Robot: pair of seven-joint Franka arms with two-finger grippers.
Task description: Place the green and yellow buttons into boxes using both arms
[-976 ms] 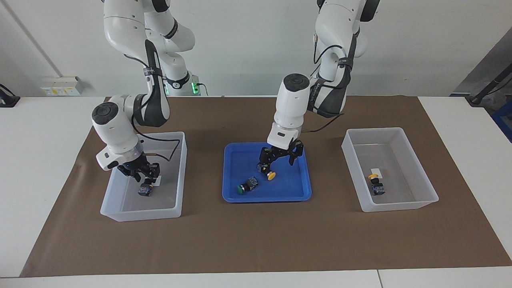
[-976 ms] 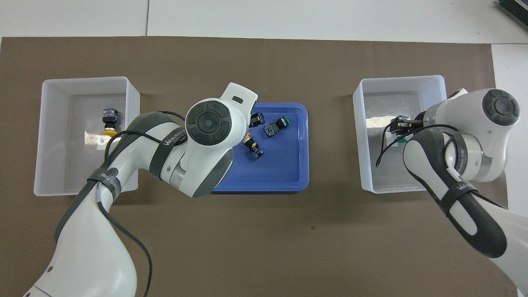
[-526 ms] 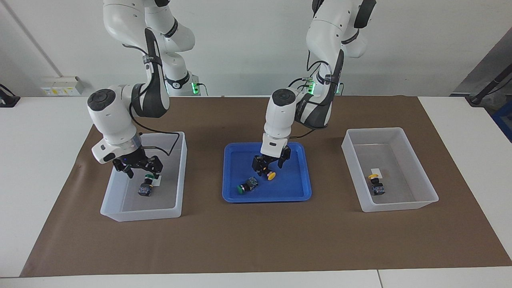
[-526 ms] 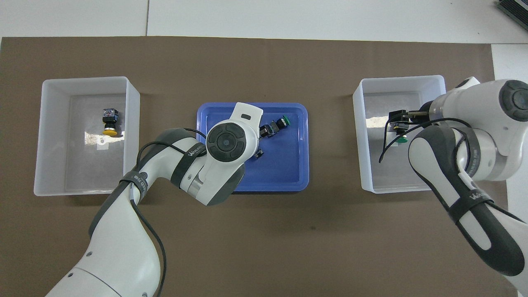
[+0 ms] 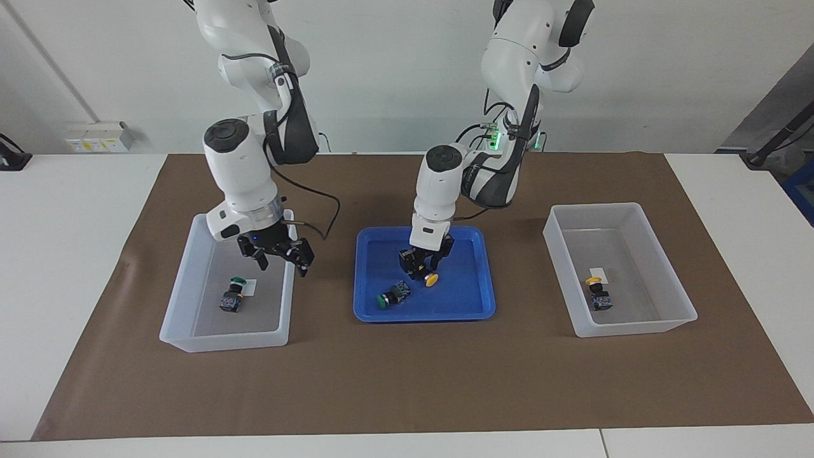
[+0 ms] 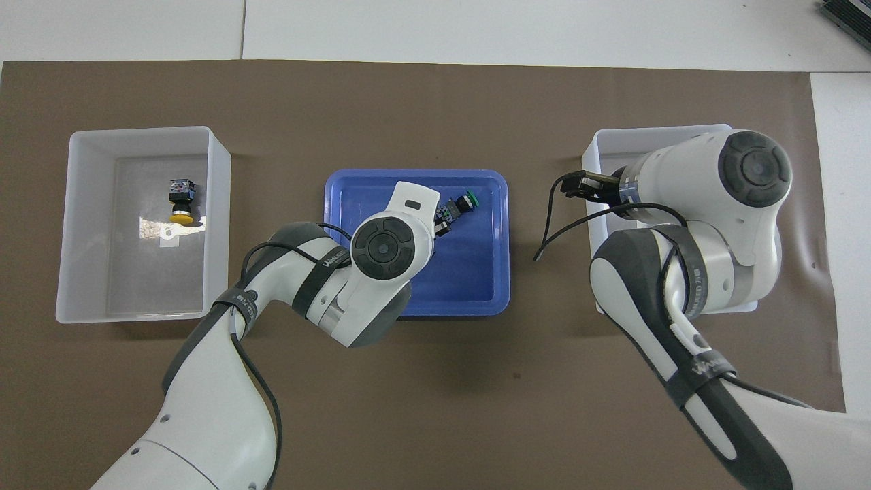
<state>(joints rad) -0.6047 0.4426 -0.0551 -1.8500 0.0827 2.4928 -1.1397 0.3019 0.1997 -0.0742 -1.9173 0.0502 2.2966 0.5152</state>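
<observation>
My left gripper (image 5: pixel 421 266) is down in the blue tray (image 5: pixel 467 305), at the dark body of a yellow button (image 5: pixel 430 280) that lies on its side. A green button (image 5: pixel 391 296) lies in the tray beside it and also shows in the overhead view (image 6: pixel 466 202). My right gripper (image 5: pixel 278 257) is open and empty, raised over the tray-side wall of the box (image 5: pixel 222 340) at the right arm's end. A green button (image 5: pixel 232 296) lies in that box. The box (image 5: pixel 636 327) at the left arm's end holds a yellow button (image 5: pixel 598 292).
Boxes and tray stand in a row on a brown mat (image 5: pixel 407 381) on the white table. In the overhead view my right arm (image 6: pixel 701 224) covers most of its box (image 6: pixel 653 131), and my left wrist (image 6: pixel 388 245) covers part of the tray (image 6: pixel 476 286).
My right gripper has let go of the green button, risen out of its box and swung toward the tray. My left gripper has come down to the yellow button in the tray.
</observation>
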